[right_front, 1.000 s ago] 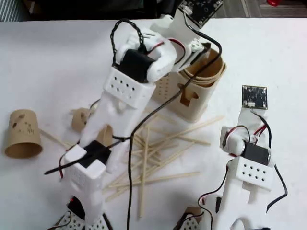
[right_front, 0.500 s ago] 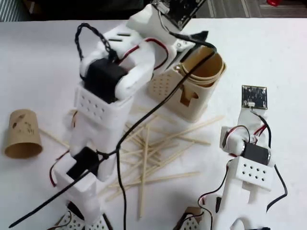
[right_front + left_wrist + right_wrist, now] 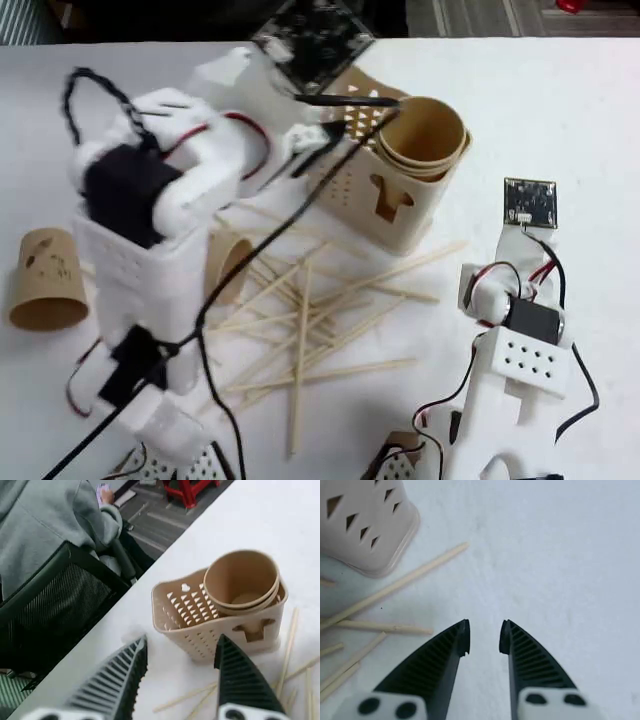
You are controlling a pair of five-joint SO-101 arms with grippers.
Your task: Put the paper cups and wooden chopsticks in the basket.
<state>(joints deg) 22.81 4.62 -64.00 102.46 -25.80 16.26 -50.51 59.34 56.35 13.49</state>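
between pickups: left gripper (image 3: 182, 638) spread, empty, near basket (image 3: 187, 612); right gripper (image 3: 484, 636) narrowly parted, empty. next likely: grasp loose cup (image 3: 45, 282) by rim.

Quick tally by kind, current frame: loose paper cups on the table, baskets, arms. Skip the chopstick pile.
Loose paper cups: 2 (far-left cup; middle cup, partly behind an arm)
Basket: 1
Arms: 2 (left arm; right arm)
Total: 5
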